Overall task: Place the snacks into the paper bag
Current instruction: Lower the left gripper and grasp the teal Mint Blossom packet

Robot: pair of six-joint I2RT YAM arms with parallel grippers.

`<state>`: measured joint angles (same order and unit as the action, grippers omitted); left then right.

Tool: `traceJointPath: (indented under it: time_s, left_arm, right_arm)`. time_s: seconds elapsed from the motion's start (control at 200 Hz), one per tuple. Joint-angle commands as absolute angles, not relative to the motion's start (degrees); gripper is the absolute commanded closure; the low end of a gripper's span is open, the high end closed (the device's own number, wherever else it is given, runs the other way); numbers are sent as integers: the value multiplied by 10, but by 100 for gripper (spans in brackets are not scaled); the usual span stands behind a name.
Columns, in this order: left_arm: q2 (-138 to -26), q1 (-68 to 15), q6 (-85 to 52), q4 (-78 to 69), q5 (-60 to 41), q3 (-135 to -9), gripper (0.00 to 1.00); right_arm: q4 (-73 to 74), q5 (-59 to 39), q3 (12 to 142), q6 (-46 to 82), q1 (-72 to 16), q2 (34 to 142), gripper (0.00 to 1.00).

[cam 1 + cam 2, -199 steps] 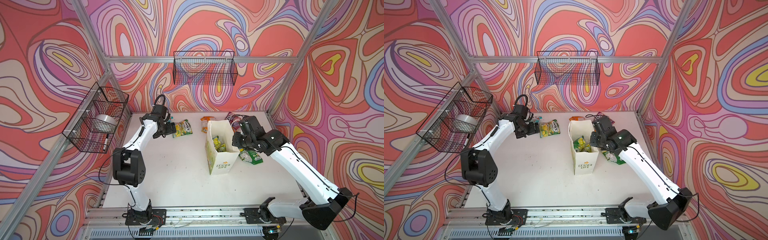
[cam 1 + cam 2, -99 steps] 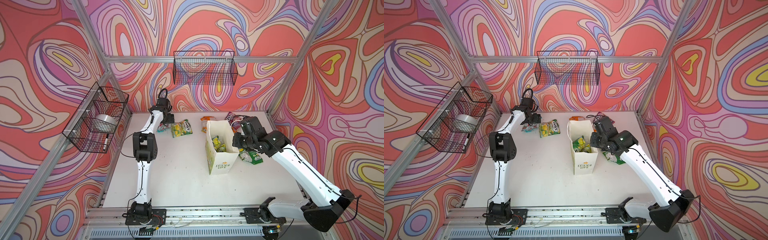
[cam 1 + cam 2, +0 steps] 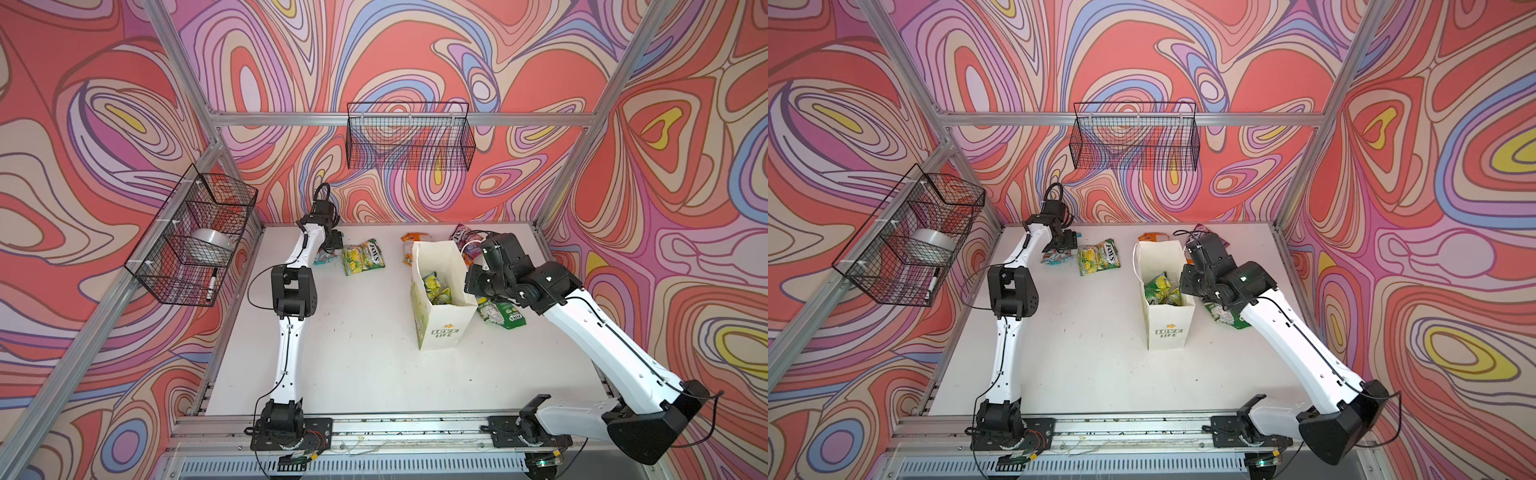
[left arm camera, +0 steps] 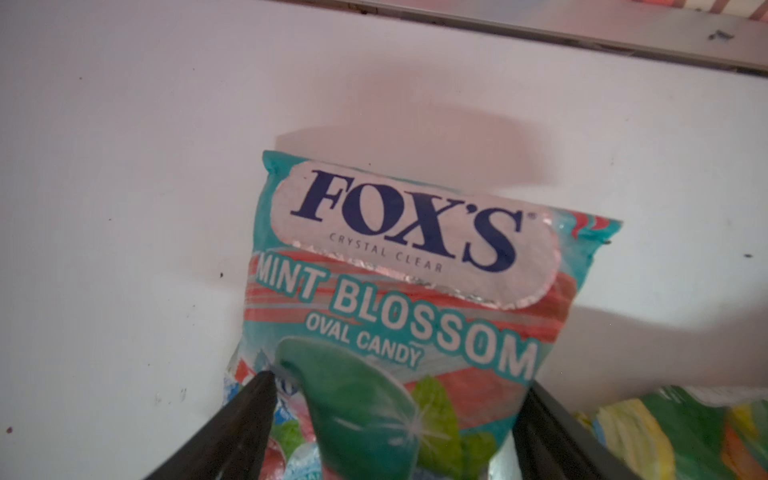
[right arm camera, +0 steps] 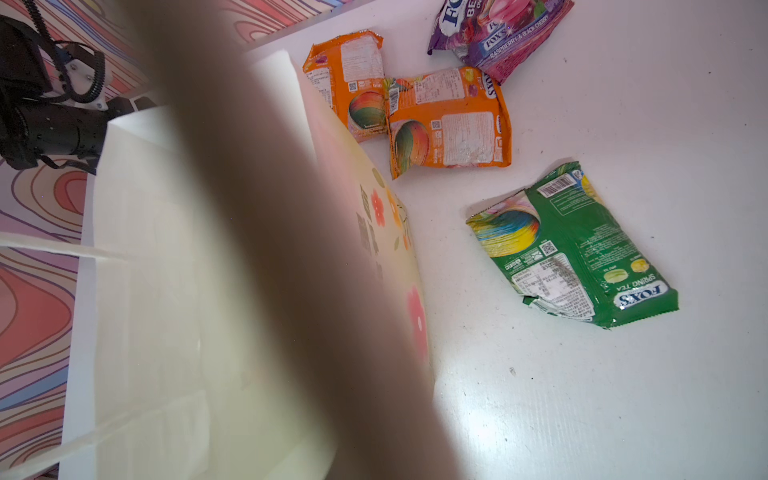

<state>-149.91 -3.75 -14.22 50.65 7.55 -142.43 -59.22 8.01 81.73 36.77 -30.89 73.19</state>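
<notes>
White paper carrier bag stood upright on the white tabletop, mouth up. Several yellow-green pouches lay inside it.

Teal-and-red "FOX'S Mint Blossom" foil pouch lay flat on the table, well left of the bag. A single yellow-green "FOX'S" pouch lay between the two. The Mint Blossom pouch's long axis ran from the left gripper out to its lettered head end, which pointed away from the fingers, slightly skewed.

Left gripper's jaws were spread wide, straddling the pouch's lower part; contact with the foil could not be judged. Right gripper sat at the bag's right rim, jaws pressed together; whether paper was pinched between them was unclear.

The Mint Blossom pouch's lower end was cut off in the left wrist view, and the left gripper mostly covered it in both top views. A blurred beige band hid the right fingers in the right wrist view.
</notes>
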Motion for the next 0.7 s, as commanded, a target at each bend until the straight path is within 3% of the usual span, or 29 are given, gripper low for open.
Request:
traceJointPath:
  time_s: [0.0, 0.22, 0.431, 0.696]
  left_arm:
    - [-1506, -33, -152, 541, 79, -1434, 25]
    - [-1505, -26, -159, 547, 61, -1428, 56]
    - [-1487, -24, -177, 549, 43, -1410, 74]
    - [-1387, -24, -222, 519, 28, -1343, 82]
  right_arm:
    - [-586, 75, 815, 373, -313, 720, 100]
    - [-585, 74, 818, 372, -313, 717, 100]
    - [-584, 73, 810, 374, -313, 705, 100]
    - [-575, 76, 805, 370, -313, 706, 100]
